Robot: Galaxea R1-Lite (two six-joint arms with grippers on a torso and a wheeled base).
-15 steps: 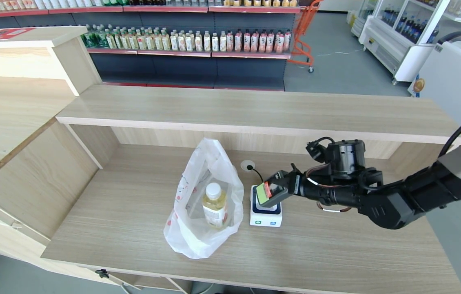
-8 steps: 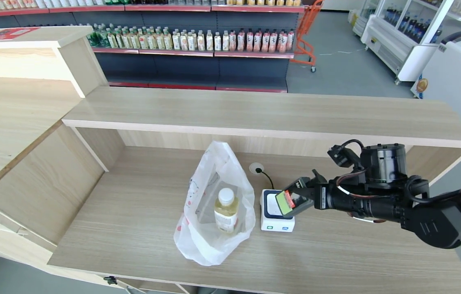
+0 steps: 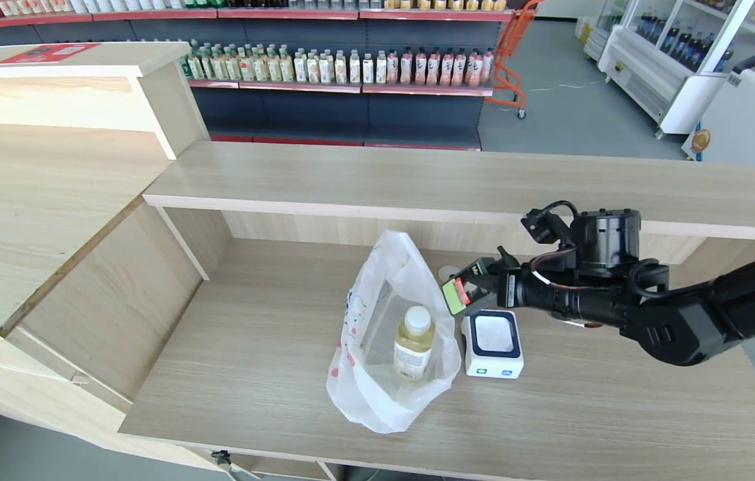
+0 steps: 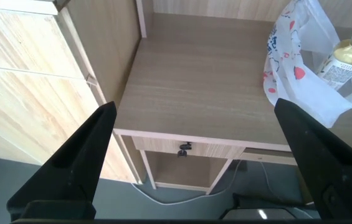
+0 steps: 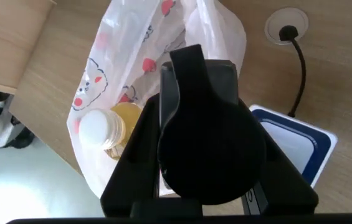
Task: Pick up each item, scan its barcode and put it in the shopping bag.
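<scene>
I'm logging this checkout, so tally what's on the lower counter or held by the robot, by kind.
shopping bag: 1
bottle, inside the bag: 1
scanner: 1
green packet, in the right gripper: 1
Total: 4

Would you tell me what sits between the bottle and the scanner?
In the head view, only the side of the bag separates the bottle from the scanner.

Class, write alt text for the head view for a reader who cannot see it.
The right end effector holds a small green packet over the wooden counter, close to an open shopping bag and a white scanner. A capped bottle of yellow drink stands in the bag.
</scene>
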